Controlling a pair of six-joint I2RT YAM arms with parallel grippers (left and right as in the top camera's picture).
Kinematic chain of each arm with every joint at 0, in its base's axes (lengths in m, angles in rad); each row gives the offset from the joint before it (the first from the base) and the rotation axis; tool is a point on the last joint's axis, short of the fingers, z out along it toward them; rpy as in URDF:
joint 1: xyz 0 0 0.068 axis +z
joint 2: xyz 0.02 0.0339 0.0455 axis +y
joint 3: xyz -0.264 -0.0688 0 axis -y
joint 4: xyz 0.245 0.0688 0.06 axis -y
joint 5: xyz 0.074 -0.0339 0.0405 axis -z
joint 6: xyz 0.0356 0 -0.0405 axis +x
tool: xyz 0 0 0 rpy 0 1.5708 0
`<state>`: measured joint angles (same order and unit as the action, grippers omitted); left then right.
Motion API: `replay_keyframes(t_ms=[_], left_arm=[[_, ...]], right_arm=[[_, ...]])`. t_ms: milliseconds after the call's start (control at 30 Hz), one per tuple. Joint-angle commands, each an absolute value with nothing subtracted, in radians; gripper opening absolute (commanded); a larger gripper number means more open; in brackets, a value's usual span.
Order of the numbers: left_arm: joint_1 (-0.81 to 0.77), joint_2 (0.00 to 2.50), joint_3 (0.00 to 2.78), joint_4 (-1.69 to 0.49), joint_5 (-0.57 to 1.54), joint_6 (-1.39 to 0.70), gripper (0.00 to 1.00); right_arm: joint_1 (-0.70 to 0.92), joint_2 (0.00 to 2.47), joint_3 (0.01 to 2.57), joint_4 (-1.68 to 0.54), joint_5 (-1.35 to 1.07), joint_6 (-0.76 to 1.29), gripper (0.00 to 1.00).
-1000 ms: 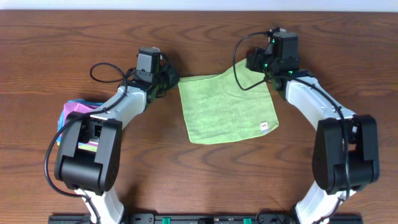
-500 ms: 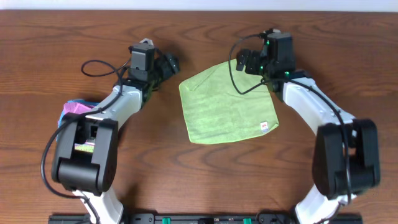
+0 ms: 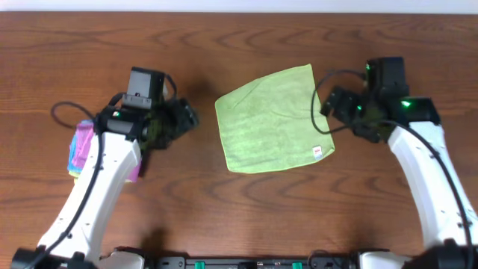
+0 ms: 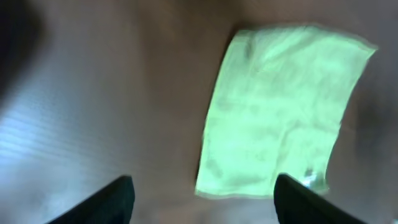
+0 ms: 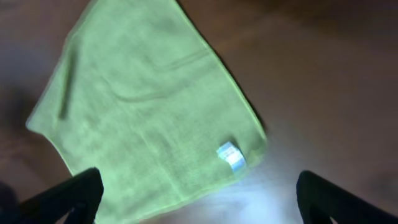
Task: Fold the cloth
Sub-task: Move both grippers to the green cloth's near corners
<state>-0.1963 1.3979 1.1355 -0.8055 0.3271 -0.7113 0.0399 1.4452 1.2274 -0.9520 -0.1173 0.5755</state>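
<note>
At the far left of the wooden table point(image 3: 246, 217) sits a small pile of folded cloths point(image 3: 81, 146), pink and blue showing, partly hidden under the left arm point(image 3: 104, 179). That arm reaches up and inward, and the left pincer point(image 3: 184, 119) hangs over bare wood just left of the cloth point(image 3: 272, 119), not touching it. In the left wrist view its two dark fingers point(image 4: 118, 199) stand wide apart with nothing between them, so the left pincer point(image 4: 203, 183) is open, and the cloth point(image 4: 280, 106) looks blurred ahead of it. The lime-green cloth lies spread in a single layer near the middle of the table, turned a little so that its far right corner points toward the table's back edge. A faint crease runs across its upper half. A small white tag point(image 3: 318, 153) sits at its right edge near the front corner. Just right of that edge hovers the right pincer point(image 3: 333, 112), clear of the fabric. The right wrist view shows the cloth point(image 5: 143, 106) and tag point(image 5: 230, 155) below, with the right pincer point(image 5: 199, 177) spread wide and empty.
</note>
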Motion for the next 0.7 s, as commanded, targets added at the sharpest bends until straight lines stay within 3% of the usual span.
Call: replay_keyframes(t_ms=[0, 333, 667], left_arm=[[-0.193, 1.357, 1.112, -0.840, 0.420, -0.821, 0.72], [-0.195, 1.212, 0.818, -0.673, 0.578, -1.005, 0.72], [-0.275, 1.158, 0.424, -0.013, 0.639, -1.275, 0.80]], right_arm=[[0.012, 1.373, 1.225, -0.996, -0.134, 0.559, 0.99], [-0.101, 1.153, 0.898, -0.912, -0.296, 0.476, 0.99], [-0.173, 1.152, 0.643, -0.590, -0.501, 0.448, 0.99]])
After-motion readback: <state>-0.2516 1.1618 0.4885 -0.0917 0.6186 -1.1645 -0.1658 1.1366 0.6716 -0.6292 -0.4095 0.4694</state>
